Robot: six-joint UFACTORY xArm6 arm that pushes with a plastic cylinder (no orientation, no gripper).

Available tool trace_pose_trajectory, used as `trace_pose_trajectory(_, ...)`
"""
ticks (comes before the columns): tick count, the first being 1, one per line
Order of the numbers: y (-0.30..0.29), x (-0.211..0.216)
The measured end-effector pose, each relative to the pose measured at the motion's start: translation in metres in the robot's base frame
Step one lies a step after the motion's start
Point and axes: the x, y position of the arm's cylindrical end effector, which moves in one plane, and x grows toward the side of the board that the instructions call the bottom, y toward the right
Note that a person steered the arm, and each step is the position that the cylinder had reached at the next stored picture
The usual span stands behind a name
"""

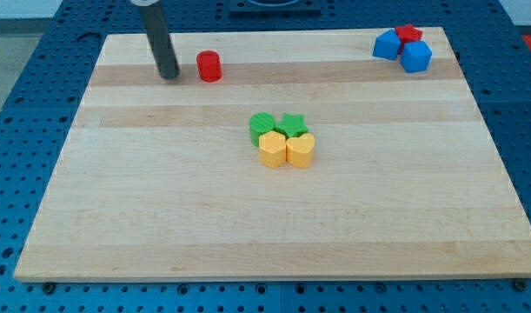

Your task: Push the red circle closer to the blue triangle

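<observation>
Rod-ended arm with no claw to open or grip, my tip [169, 75] resting just left of the red circle [209, 66] at the far left of the surface [161, 217], apparently lined up to shove it right toward the blue triangle [386, 45] far right.

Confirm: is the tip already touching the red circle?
No. My tip sits just to the view's left of the red circle, with a strip of bare board showing between them.

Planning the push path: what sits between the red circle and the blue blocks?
Nothing: in the camera view only bare board separates the red circle from the blue blocks.
</observation>
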Motion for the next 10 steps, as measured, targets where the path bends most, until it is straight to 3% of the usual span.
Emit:
trace_pose_trajectory(2, 0.119, -0.003)
trace_pose_trajectory(3, 0.135, -0.003)
trace_pose_trajectory(5, 0.084, -0.006)
trace_pose_trajectory(8, 0.190, -0.026)
trace_pose_trajectory(10, 0.205, -0.024)
